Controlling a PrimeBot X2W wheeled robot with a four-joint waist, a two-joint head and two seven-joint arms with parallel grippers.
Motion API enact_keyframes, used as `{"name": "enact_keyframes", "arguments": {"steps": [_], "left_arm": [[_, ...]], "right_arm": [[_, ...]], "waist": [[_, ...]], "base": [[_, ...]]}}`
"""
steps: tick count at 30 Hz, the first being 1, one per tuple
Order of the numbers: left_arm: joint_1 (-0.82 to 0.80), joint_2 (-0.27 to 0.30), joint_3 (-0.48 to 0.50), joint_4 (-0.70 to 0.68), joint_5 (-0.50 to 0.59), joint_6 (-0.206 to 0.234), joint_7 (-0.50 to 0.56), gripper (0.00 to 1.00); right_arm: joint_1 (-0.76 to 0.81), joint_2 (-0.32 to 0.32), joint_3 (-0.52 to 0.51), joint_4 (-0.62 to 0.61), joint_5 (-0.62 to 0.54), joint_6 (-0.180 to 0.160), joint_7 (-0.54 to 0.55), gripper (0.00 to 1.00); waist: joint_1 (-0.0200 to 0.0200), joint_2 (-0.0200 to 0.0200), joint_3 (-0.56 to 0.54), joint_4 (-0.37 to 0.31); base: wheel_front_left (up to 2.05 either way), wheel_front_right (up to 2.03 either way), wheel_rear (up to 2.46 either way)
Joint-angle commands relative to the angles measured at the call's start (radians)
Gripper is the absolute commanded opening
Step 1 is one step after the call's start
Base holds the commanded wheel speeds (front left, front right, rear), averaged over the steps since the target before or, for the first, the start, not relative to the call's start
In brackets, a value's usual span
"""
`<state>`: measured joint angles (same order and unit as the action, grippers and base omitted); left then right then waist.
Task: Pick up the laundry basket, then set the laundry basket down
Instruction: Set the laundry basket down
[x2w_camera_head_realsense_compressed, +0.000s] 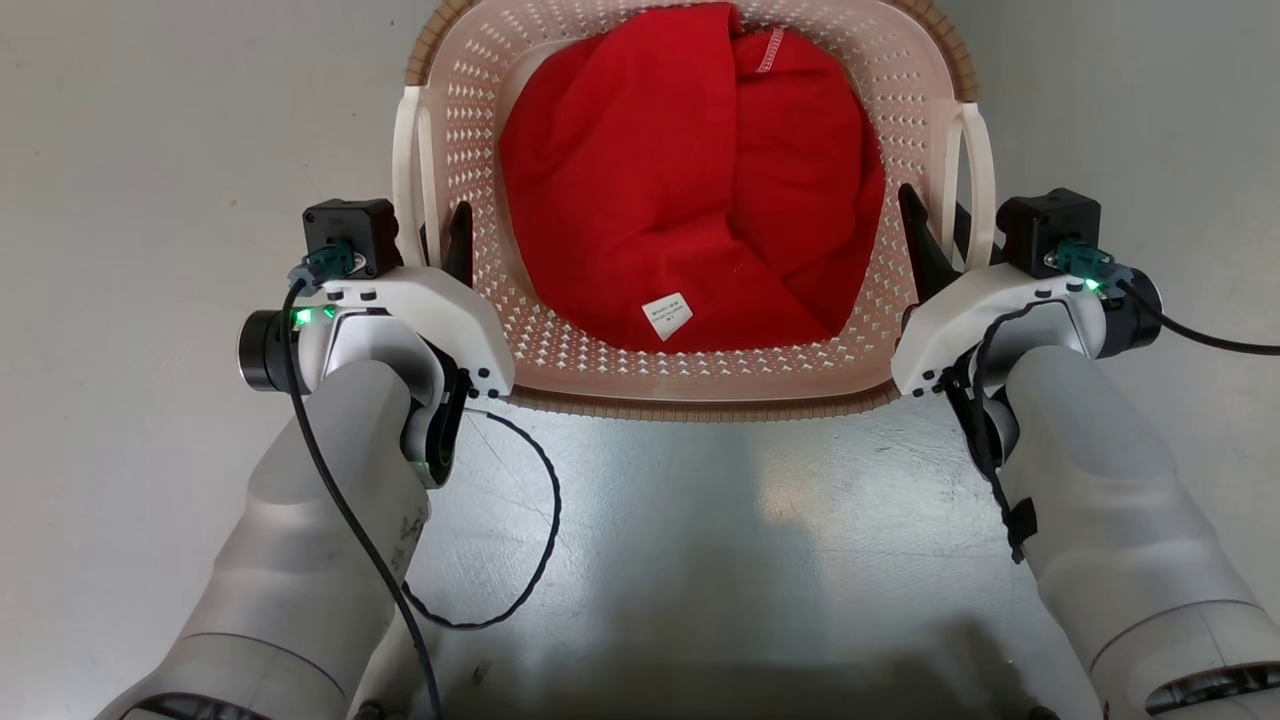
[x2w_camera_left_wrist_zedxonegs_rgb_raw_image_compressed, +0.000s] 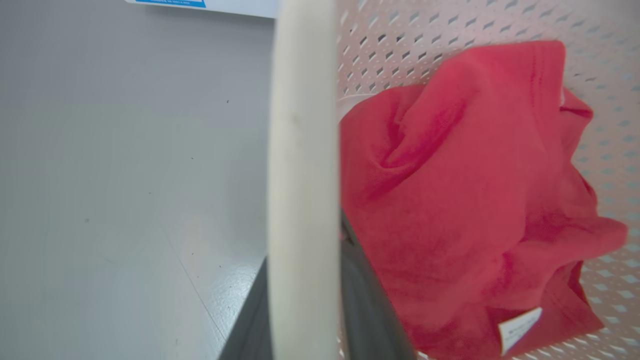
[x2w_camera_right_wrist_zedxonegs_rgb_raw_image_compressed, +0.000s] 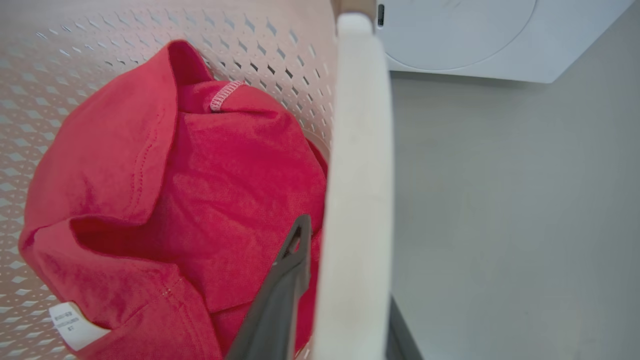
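The laundry basket (x2w_camera_head_realsense_compressed: 690, 385), cream-pink and perforated with a brown woven-look rim, sits directly ahead between my arms. A red garment (x2w_camera_head_realsense_compressed: 690, 180) with a white tag fills its inside. My left gripper (x2w_camera_head_realsense_compressed: 440, 240) is shut on the white left handle (x2w_camera_left_wrist_zedxonegs_rgb_raw_image_compressed: 302, 175), one dark finger inside the basket wall and one outside. On the other side, my right gripper (x2w_camera_head_realsense_compressed: 940, 245) is shut on the white right handle (x2w_camera_right_wrist_zedxonegs_rgb_raw_image_compressed: 357, 200) in the same way. I cannot tell whether the basket's base touches the floor.
Grey glossy floor (x2w_camera_head_realsense_compressed: 720, 550) spreads on all sides. A white washer (x2w_camera_right_wrist_zedxonegs_rgb_raw_image_compressed: 465, 35) stands beyond the basket's far end. A loose black cable (x2w_camera_head_realsense_compressed: 530, 540) hangs from my left wrist.
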<state>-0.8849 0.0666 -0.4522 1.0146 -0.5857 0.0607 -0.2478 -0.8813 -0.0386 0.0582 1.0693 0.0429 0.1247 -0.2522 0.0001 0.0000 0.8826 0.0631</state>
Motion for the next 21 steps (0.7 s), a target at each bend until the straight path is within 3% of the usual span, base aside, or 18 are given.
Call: {"name": "enact_keyframes", "arguments": {"steps": [1, 21], "left_arm": [[-0.018, 0.063, 0.043, -0.001, 0.029, -0.003, -0.014, 0.00], [-0.036, 0.035, 0.121, 0.072, 0.117, -0.040, -0.014, 0.00]], "right_arm": [[0.074, -0.012, 0.020, -0.011, -0.002, 0.006, -0.009, 0.00], [0.099, -0.012, 0.058, -0.012, 0.067, 0.006, -0.009, 0.00]], "waist": [[-0.0001, 0.0000, 0.002, -0.002], [-0.0001, 0.0000, 0.010, -0.005]], "base": [[0.00, 0.00, 0.00], [0.00, 0.00, 0.00]]}}
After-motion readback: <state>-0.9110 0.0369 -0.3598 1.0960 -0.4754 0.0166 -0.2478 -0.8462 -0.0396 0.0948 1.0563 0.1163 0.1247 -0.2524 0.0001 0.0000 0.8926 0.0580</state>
